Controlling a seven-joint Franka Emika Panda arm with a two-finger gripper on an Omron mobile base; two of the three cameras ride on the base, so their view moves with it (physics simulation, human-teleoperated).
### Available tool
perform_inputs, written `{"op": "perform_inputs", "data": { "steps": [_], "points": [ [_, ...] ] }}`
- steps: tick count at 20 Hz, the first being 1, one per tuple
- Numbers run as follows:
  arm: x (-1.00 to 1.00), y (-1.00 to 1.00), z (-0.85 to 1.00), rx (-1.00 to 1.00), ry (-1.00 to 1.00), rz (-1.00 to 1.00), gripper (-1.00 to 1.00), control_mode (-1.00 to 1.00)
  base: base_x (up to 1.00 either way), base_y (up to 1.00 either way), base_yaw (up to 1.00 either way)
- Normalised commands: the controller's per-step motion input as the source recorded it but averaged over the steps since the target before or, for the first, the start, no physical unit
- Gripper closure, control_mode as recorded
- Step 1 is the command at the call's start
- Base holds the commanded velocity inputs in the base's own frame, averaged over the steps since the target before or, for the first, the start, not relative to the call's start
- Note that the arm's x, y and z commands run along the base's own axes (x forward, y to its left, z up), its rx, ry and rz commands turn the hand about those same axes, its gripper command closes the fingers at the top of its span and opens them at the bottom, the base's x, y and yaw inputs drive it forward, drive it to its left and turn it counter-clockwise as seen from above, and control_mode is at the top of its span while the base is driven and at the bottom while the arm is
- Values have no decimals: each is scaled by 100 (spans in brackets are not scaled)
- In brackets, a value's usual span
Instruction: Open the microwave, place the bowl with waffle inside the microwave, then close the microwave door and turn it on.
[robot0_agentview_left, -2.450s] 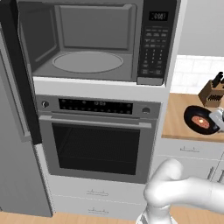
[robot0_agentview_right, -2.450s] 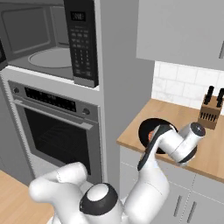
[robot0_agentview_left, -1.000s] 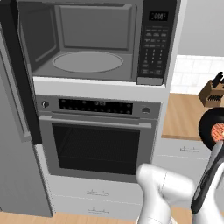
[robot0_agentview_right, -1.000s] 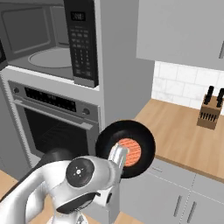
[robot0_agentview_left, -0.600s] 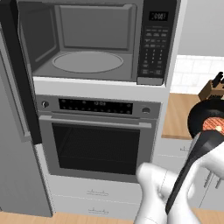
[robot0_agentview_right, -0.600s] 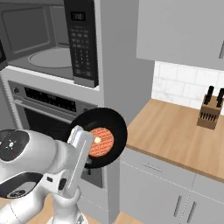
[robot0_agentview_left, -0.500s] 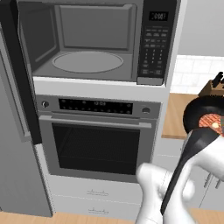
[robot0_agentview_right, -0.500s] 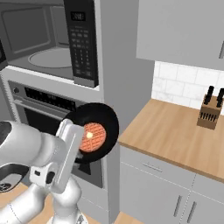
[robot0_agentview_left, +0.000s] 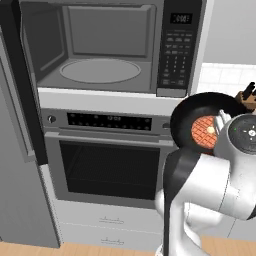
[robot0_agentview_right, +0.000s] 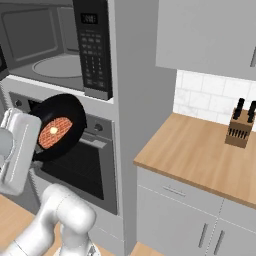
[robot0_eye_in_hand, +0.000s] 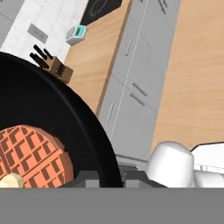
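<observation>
The microwave (robot0_agentview_left: 175, 50) (robot0_agentview_right: 95, 45) stands with its grey interior and glass turntable (robot0_agentview_left: 100, 70) (robot0_agentview_right: 55, 65) exposed. The microwave door (robot0_agentview_left: 27, 100) is swung wide to the left. The bowl with waffle (robot0_agentview_left: 187, 117) (robot0_agentview_right: 70, 107) (robot0_eye_in_hand: 48, 109) hangs in the air in front of the oven, just below the keypad, tipped steeply on edge so the orange-brown waffle (robot0_agentview_left: 204, 131) (robot0_agentview_right: 54, 132) (robot0_eye_in_hand: 30, 153) faces the cameras. My gripper (robot0_agentview_left: 220, 121) (robot0_agentview_right: 39, 150) (robot0_eye_in_hand: 109, 177) is shut on the bowl's rim.
A steel oven (robot0_agentview_left: 110, 160) (robot0_agentview_right: 87, 165) sits under the microwave, with drawers below. To the right lies a wooden counter (robot0_agentview_right: 200, 150) (robot0_eye_in_hand: 100, 52) carrying a knife block (robot0_agentview_right: 240, 127) (robot0_agentview_left: 248, 95) (robot0_eye_in_hand: 54, 65). Grey cabinets (robot0_agentview_right: 185, 210) run beneath it, and a tall grey panel (robot0_agentview_left: 10, 175) stands left.
The arm has lifted the bowl off the counter and swung it left, to the front of the oven near the microwave. The bowl now stands tipped on edge.
</observation>
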Motion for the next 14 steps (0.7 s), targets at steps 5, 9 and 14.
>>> {"op": "perform_inputs", "data": {
  "steps": [5, 9, 14],
  "points": [
    [3, 84, 24, -4, -11, 21, 100, -100, 0, 0, 0],
    [11, 17, 6, 2, -36, 26, 100, -100, 0, 0, 0],
    [43, 47, 30, 0, -9, 17, 100, -100, 0, 0, 0]
  ]
}}
